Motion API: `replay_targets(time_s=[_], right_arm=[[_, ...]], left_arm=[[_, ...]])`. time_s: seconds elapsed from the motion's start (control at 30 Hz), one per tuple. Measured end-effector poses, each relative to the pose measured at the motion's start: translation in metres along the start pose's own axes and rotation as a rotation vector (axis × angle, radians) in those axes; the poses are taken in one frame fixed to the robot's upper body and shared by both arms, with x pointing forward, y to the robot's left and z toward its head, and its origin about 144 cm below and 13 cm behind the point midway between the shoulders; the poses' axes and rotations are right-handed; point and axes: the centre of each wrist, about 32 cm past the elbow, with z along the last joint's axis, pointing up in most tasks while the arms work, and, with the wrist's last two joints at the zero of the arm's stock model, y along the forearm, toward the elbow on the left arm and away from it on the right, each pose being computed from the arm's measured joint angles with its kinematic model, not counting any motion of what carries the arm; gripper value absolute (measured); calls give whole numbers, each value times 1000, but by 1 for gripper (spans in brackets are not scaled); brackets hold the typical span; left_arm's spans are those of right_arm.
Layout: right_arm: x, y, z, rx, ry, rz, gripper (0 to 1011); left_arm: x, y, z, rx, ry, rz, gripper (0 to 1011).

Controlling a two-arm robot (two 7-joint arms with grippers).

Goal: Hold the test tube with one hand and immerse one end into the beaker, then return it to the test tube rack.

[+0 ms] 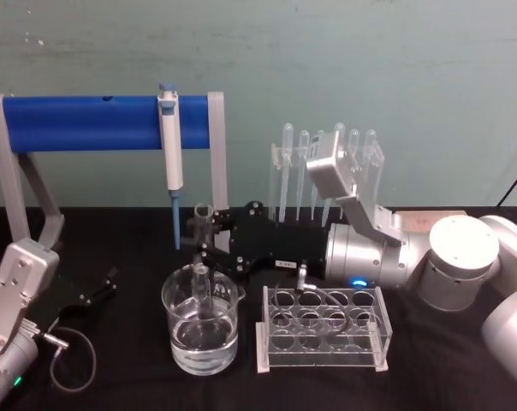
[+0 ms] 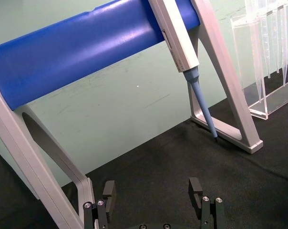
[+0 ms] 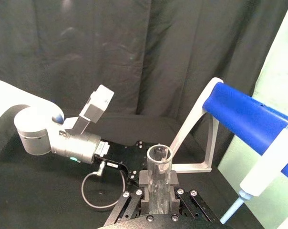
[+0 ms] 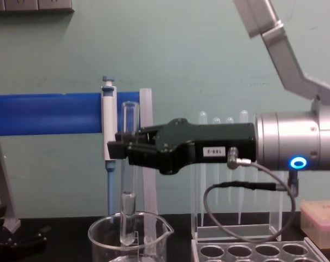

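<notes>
The test tube (image 1: 202, 257) is a clear glass tube standing upright, and my right gripper (image 1: 204, 237) is shut on its middle. In the chest view the test tube (image 4: 129, 117) rises above the right gripper (image 4: 123, 148), and its rounded lower end sits below the rim of the beaker (image 4: 154, 232). The beaker (image 1: 177, 330) is wide, clear and holds water. The right wrist view looks down the right gripper (image 3: 158, 192) at the test tube (image 3: 159, 164) and its open rim. My left gripper (image 1: 100, 288) rests open at the table's left; the left wrist view shows the left gripper (image 2: 152, 191) with nothing between its fingers.
A blue-barred stand (image 1: 87, 122) carrying a blue-and-white micropipette (image 1: 170, 145) stands behind the beaker. A clear holder of plastic pipettes (image 1: 327, 158) is at the back. A clear tube rack (image 1: 323, 330) sits just right of the beaker. A grey cable (image 1: 70, 355) loops at the left.
</notes>
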Motion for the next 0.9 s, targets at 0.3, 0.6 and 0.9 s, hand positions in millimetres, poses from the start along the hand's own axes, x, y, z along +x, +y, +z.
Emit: replay_targets(time_s=[0.3,0.6,0.9], right_arm=[[5,-5,15,0,2,-4,225],[4,-9,30,14,-1,5,225],[3,-15,46,27,-14,12,225]], left_arm=[[0,0,0,0,0,0,1000],[0,0,0,0,0,0,1000],[0,0,0,0,0,0,1000]])
